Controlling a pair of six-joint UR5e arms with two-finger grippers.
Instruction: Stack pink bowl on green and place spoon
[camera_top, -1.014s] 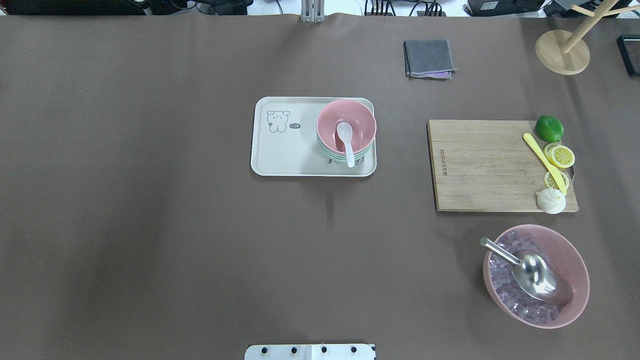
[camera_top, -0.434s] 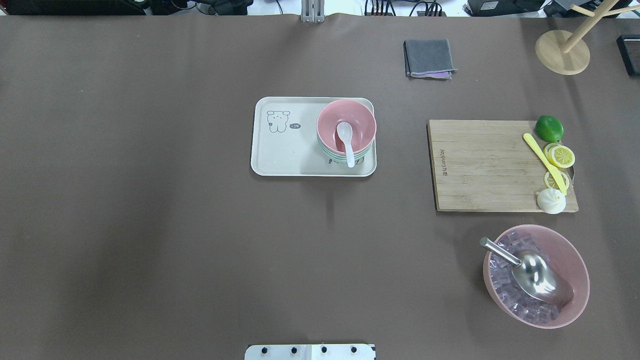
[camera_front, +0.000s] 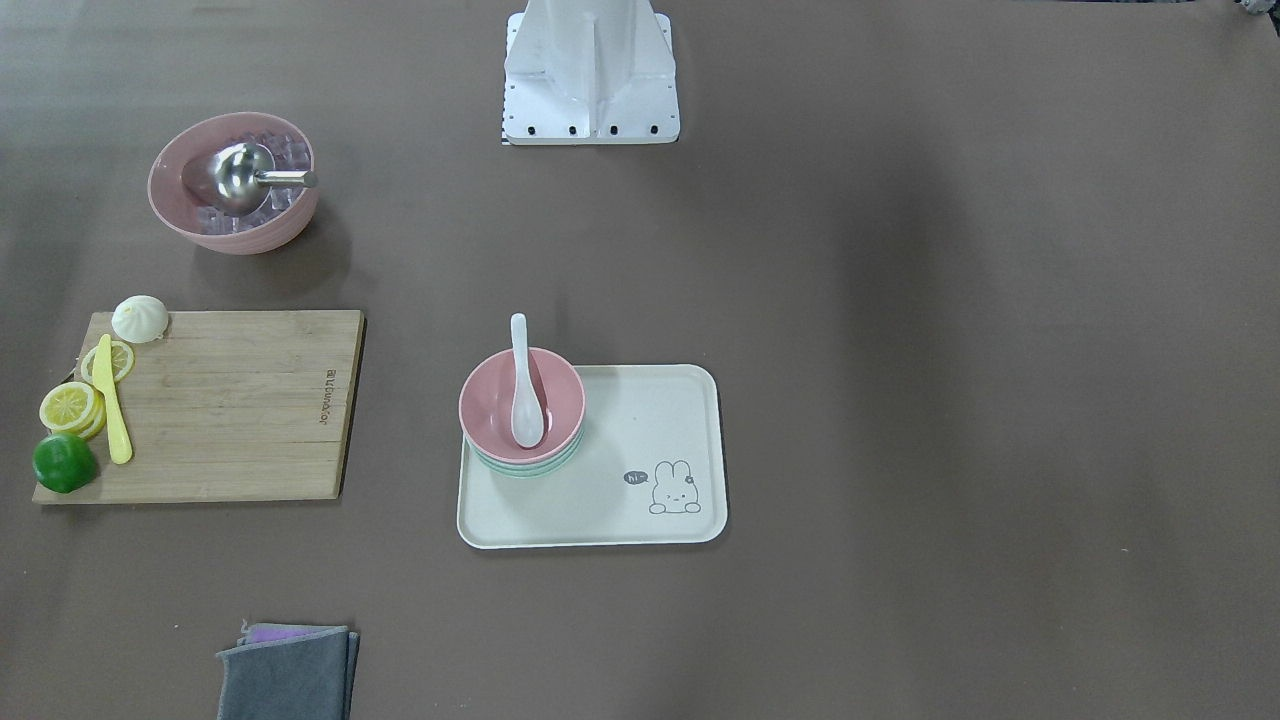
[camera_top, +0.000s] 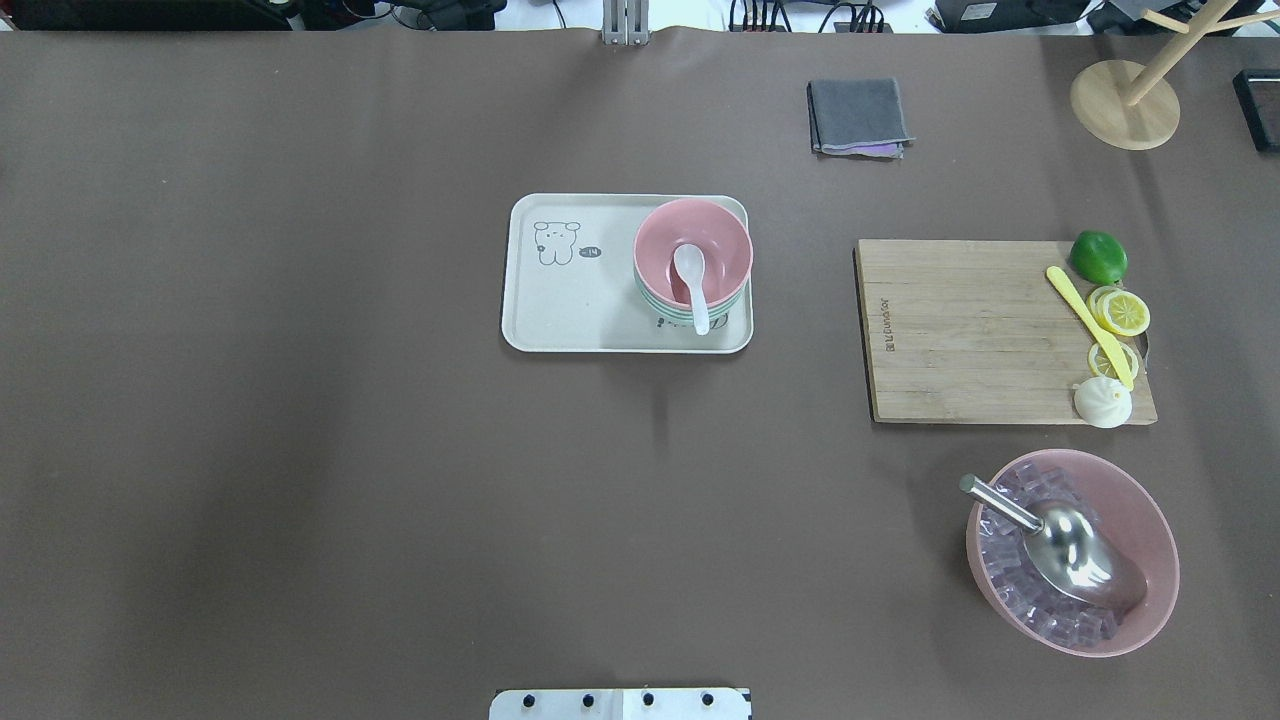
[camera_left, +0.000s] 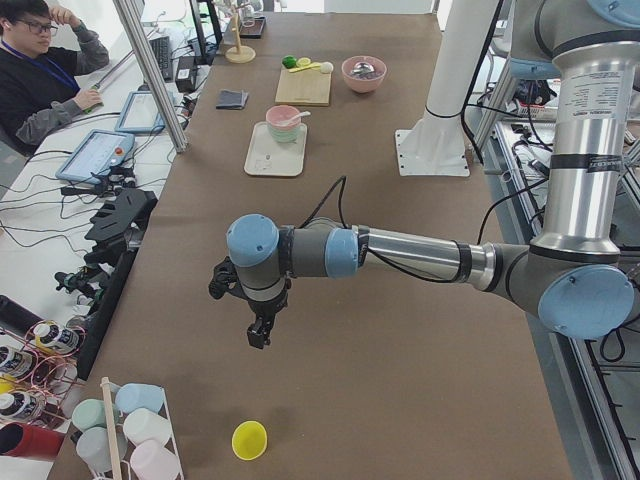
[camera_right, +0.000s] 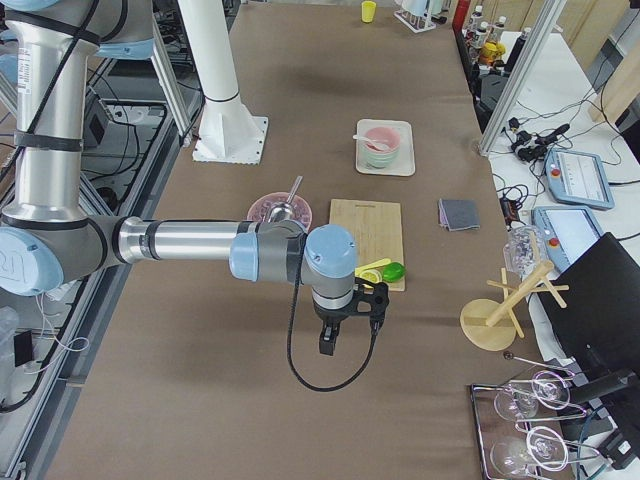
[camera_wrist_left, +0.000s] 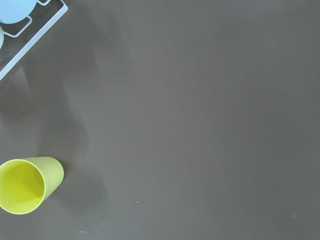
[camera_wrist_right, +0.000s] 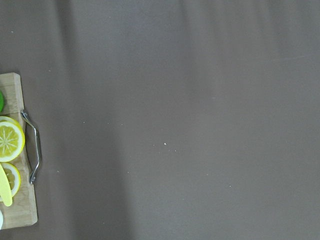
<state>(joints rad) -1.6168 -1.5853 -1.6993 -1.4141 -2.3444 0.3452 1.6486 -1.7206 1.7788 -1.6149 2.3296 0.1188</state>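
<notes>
pink bowl (camera_top: 715, 235) nesting on green bowl (camera_front: 522, 468), at tray (camera_top: 570, 315) right end | spoon (camera_top: 692, 285) leaning inside, task seemingly done | left gripper (camera_left: 258, 335), right gripper (camera_right: 328, 345) hanging far off with nothing left to carry; open or closed: cannot tell

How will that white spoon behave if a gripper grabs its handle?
Probably stiff and light: the white spoon looks like glossy moulded ware. Likely slippery. It leans on the pink bowl rim, handle overhanging, so a nudge may pivot it.
</notes>
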